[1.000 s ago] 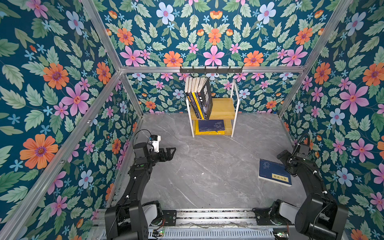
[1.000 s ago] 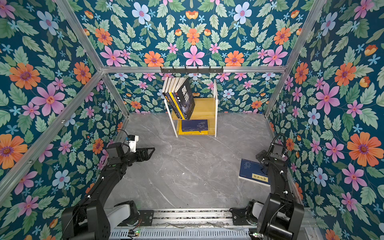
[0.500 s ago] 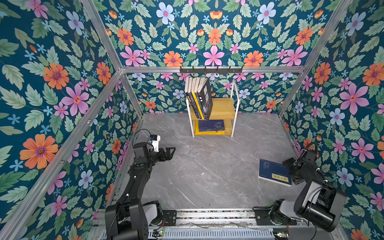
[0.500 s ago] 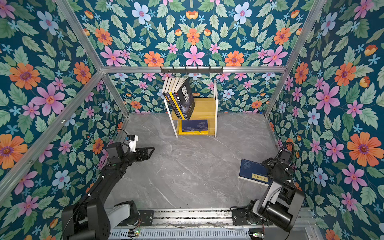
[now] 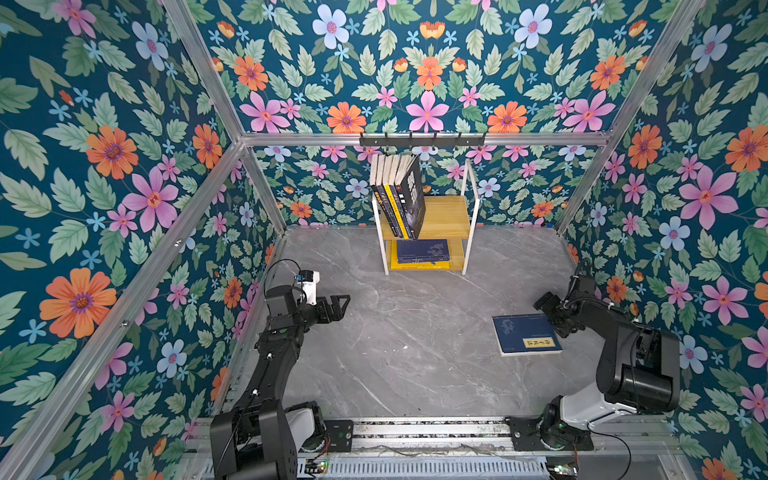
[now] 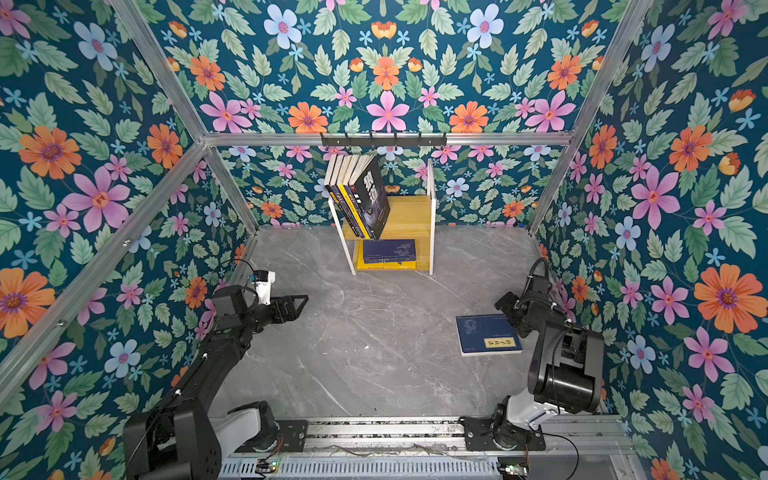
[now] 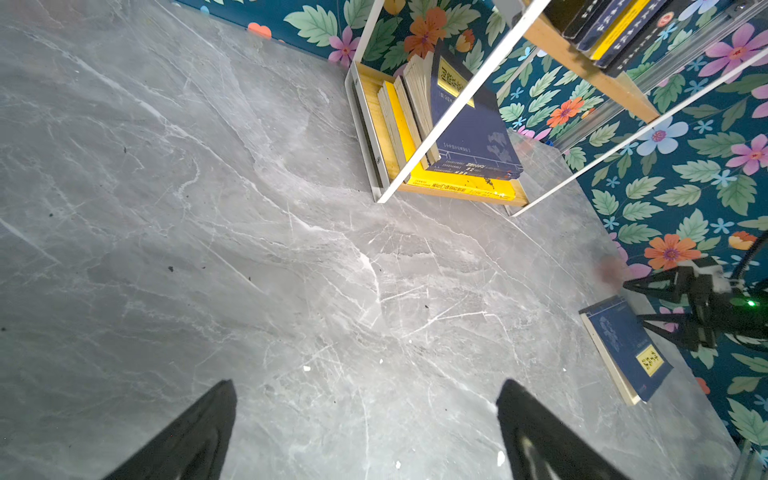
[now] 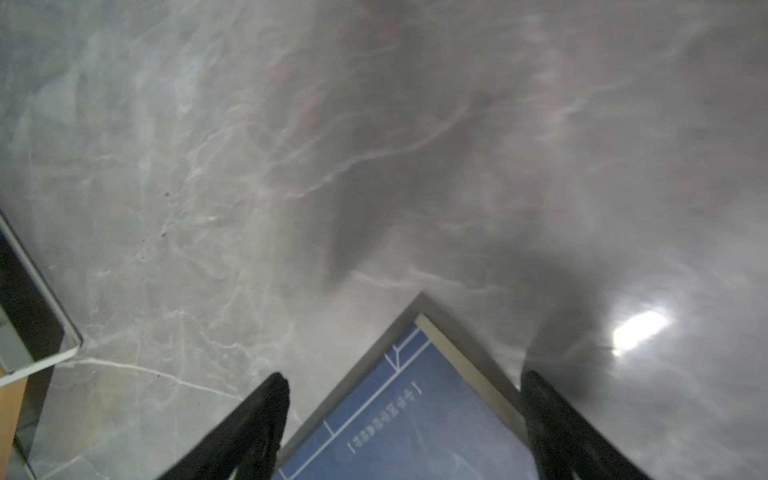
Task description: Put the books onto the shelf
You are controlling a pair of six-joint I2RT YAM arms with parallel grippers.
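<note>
A grey marble-patterned tabletop [image 5: 415, 365] is enclosed by floral wallpaper [image 5: 415, 62] framed in aluminium bars [image 5: 299, 139]; a black hook rail [image 5: 422, 140] is fixed at twelve o'clock along the back bar.

A navy book [image 5: 525, 334] lies flat, well apart from the shelf [image 5: 446, 216] holding leaning books [image 5: 409, 199] above stacked books [image 5: 422, 251].

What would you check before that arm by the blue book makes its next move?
1. Right fingers spread open: ok.
2. Navy book lying flat on the table, cover bare: ok.
3. Fingers touching the book corner they straddle: cannot tell, the wrist view is blurred.
4. Shelf upper board free beside the leaning books: ok.
5. Left fingers open, well away from the book: ok.
</note>
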